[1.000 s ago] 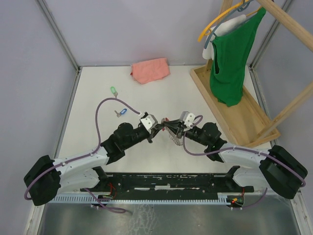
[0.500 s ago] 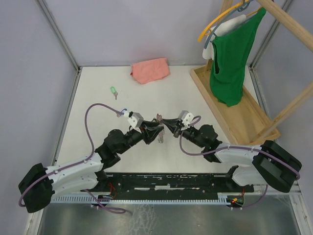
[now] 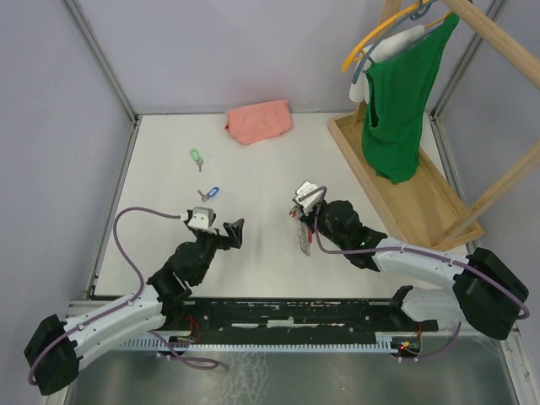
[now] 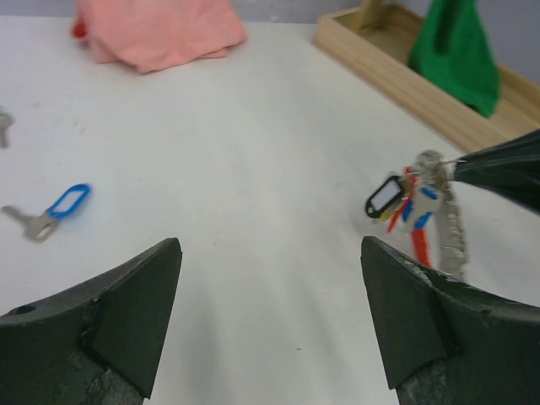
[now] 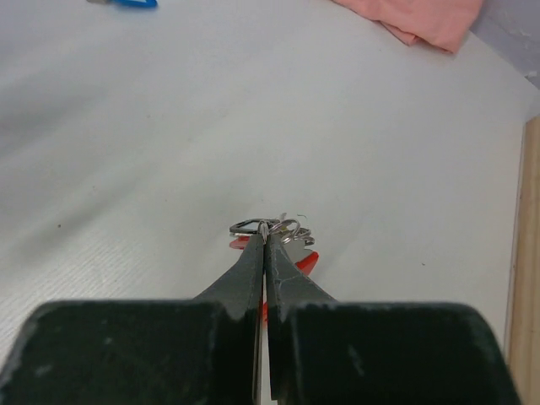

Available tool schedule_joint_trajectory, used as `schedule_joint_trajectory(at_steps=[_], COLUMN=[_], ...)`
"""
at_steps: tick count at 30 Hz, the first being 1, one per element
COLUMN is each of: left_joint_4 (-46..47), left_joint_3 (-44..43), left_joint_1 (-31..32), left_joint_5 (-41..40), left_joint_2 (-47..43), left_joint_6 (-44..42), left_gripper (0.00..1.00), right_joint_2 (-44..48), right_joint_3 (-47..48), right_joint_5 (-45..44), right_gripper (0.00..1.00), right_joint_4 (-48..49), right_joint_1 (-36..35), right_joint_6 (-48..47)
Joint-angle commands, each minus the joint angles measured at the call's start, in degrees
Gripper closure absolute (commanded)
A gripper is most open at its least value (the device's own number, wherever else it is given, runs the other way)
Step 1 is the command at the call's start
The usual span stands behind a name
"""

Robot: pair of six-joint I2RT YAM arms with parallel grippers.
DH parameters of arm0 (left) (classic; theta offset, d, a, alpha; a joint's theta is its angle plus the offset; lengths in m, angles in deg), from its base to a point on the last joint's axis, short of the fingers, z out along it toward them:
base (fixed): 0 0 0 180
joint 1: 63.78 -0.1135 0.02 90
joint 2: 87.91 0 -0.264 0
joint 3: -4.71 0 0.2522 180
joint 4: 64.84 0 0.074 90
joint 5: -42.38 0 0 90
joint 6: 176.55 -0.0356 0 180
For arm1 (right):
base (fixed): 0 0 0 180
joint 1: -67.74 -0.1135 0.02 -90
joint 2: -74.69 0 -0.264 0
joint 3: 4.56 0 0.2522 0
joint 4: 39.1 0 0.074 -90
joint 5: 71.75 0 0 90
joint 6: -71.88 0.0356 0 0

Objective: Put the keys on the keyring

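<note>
My right gripper (image 5: 266, 229) is pinched tight on the keyring (image 4: 418, 198). My left gripper (image 4: 270, 251) gapes wide and empty, left of the keyring. The blue key (image 4: 51, 211) lies farther left of the keyring, and the green key (image 3: 196, 157) lies beyond that.

Left black-and-white robot arm (image 3: 126, 310): low in lower left of frame, angled up toward centre. Left gripper (image 3: 230, 232): black fingers (image 4: 126, 312) spread wide. Right arm (image 3: 413, 261): reaches from lower right to centre. Right gripper (image 5: 266, 229): fingers pressed together, pinching silver metal keyring (image 5: 287, 226).
</note>
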Motion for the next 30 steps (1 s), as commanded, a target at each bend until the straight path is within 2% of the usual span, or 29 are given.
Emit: schedule_joint_trajectory(at_steps=[1, 11, 14, 16, 20, 24, 26, 30], left_joint_4=[-0.9, -3.5, -4.0, -4.9, -7.4, -9.6, -13.9, -24.6], left_joint_3=[1.2, 1.3, 1.1, 0.8, -0.1, -0.5, -2.2, -6.9], left_joint_1=[-1.5, -1.7, -1.7, -1.8, -1.9, -1.8, -1.8, -1.9], left_joint_5=[-9.3, -11.4, -11.8, -12.4, -13.4, -14.2, -14.9, -15.9], left_joint_2=[-2.4, -4.7, -5.2, -5.7, -7.5, -10.5, -12.6, -17.6], left_joint_6=[0.8, 2.1, 2.1, 2.5, 4.4, 7.4, 10.7, 20.9], left_gripper=[0.06, 0.04, 0.03, 0.03, 0.03, 0.03, 0.03, 0.0], right_joint_2=[-4.8, -26.3, -30.9, -32.5, -30.5, -23.7, -18.9, -6.1], right_joint_3=[7.1, 19.5, 23.0, 24.4, 24.4, 21.2, 19.5, 13.9], right_joint_5=[-5.7, -3.6, -3.2, -2.5, -0.7, -2.1, -2.7, -2.3], right_gripper=[0.97, 0.94, 0.9, 0.84, 0.66, 0.46, 0.03, 0.0], right_joint_4=[-5.4, 2.3, 3.1, 2.5, -1.5, -7.0, -10.9, -15.5], right_joint_1=[0.2, 0.4, 1.0, 1.7, 3.7, 5.8, 6.2, 6.3], right_joint_6=[-3.2, 0.6, 2.2, 3.5, 7.1, 11.1, 12.3, 14.6])
